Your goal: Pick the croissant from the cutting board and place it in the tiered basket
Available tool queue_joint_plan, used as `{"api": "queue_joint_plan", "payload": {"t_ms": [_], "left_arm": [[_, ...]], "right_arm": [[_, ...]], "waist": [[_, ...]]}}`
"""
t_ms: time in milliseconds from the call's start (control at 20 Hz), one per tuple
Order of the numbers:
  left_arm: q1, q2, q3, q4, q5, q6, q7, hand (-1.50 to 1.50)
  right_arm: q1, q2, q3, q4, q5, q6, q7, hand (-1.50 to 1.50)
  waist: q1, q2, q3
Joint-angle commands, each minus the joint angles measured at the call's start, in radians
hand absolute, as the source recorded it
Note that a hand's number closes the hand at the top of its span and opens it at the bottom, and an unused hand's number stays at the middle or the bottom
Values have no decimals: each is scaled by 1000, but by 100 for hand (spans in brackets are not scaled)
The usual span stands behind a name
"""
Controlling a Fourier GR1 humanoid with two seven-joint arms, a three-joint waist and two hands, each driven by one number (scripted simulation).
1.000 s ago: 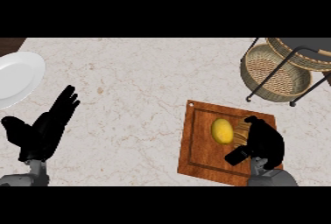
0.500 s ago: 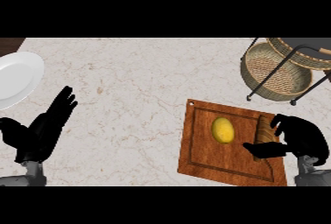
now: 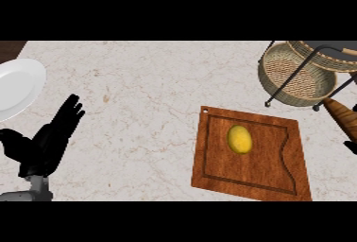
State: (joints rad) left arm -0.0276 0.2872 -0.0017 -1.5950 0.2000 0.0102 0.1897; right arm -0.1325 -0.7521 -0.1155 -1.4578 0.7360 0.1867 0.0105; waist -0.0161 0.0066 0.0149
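Croissant (image 3: 340, 113) — one — in right hand (image 3: 351, 146), grip unclear; left hand (image 3: 45, 142) open — one tiered basket (image 3: 296, 75).

On the pale marble counter (image 3: 153, 85) the brown wooden cutting board (image 3: 261, 165) lies to my right, with a yellow oval fruit (image 3: 240, 139) on it. Behind it — far right — stands the woven wicker tiered basket (image 3: 300, 75). The brown croissant (image 3: 342, 113) is at the right edge, between basket and board. A round white plate (image 3: 17, 87) lies far left, behind my left hand (image 3: 45, 142).
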Motion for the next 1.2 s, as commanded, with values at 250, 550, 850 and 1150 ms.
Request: {"api": "queue_joint_plan", "payload": {"t_ms": [250, 550, 850, 1150], "left_arm": [[21, -11, -3, 3, -1, 1, -8, 0], [-28, 2, -11, 3, -17, -5, 7, 0], [-90, -4, -14, 26, -4, -22, 54, 0], [-85, -48, -41, 67, -68, 9, 1, 0]], "right_arm": [[-122, -84, -350, 225, -439, 43, -510, 150], [-194, -309, -449, 540, -539, 292, -785, 150], [-378, -342, -299, 741, -449, 317, -869, 150], [-553, -278, -193, 667, -455, 334, -693, 150]], "waist": [[5, -3, -3], [37, 7, -9], [66, 8, -12], [44, -2, -15]]}}
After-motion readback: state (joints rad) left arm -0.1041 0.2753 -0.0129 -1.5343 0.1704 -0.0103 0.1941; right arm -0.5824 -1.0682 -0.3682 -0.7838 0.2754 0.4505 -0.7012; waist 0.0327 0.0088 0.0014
